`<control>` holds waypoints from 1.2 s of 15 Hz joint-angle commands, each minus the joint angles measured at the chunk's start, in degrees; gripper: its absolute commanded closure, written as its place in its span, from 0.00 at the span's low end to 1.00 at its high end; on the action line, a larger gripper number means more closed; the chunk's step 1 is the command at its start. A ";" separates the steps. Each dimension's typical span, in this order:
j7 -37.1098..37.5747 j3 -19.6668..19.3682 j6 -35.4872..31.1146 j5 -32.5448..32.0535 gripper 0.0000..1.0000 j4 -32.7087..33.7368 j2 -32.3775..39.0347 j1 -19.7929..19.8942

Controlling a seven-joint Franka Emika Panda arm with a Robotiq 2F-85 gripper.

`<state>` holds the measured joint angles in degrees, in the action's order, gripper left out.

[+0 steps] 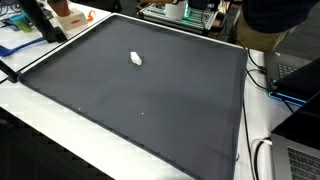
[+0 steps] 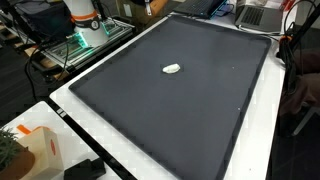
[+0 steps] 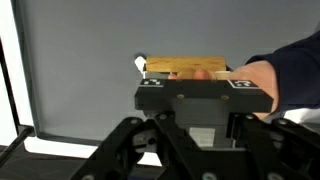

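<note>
Dark mat [image 1: 150,110] lies wide open in both exterior views; only a small white object [image 1: 136,58] sits on it. Counter [image 2: 130,145] edges are crowded by an orange-and-white box [image 2: 42,150] and cables [image 1: 264,155]. In the wrist view, a wooden block [image 3: 185,68] and a person's hand [image 3: 255,82] close off the tool [image 3: 188,78] front.

I'm working over a white table [image 1: 60,122] [image 2: 100,124] that carries a large dark grey mat [image 1: 150,105] [image 2: 185,110] with a thin raised border. The mat covers most of the top and leaves a pale strip around it. In both exterior views one small white lump [image 1: 137,58] [image 2: 172,69] lies directly on the mat, well away from its edges. My wrist view shows the same grey mat [image 3: 80,70], with the lump [image 3: 139,65] just visible.
</note>
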<state>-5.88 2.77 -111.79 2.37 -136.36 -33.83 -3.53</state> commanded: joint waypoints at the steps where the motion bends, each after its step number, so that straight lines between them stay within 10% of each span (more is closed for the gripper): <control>1: 0.38 -0.46 0.78 -0.50 0.77 0.06 0.05 -0.19; 3: 0.23 -0.36 0.10 -0.22 0.77 0.11 0.00 -0.50; 4: 0.22 -0.36 0.10 -0.22 0.52 0.13 0.01 -0.50; 7: 0.22 -0.35 0.08 -0.22 0.52 0.28 0.02 -0.52; 8: 0.74 -0.19 -0.12 -0.56 0.77 0.31 -0.06 -0.23; 11: 0.67 -0.19 0.04 -0.68 0.77 0.62 0.08 -0.17; 13: 1.19 -0.03 -0.08 -0.95 0.27 0.76 0.31 0.10; 14: 1.12 -0.11 -0.19 -1.09 0.77 0.74 0.20 0.18; 18: 1.21 -0.14 -0.10 -0.85 0.78 0.77 0.22 0.07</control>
<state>-5.63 2.76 -111.82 2.36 -135.39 -33.67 -3.52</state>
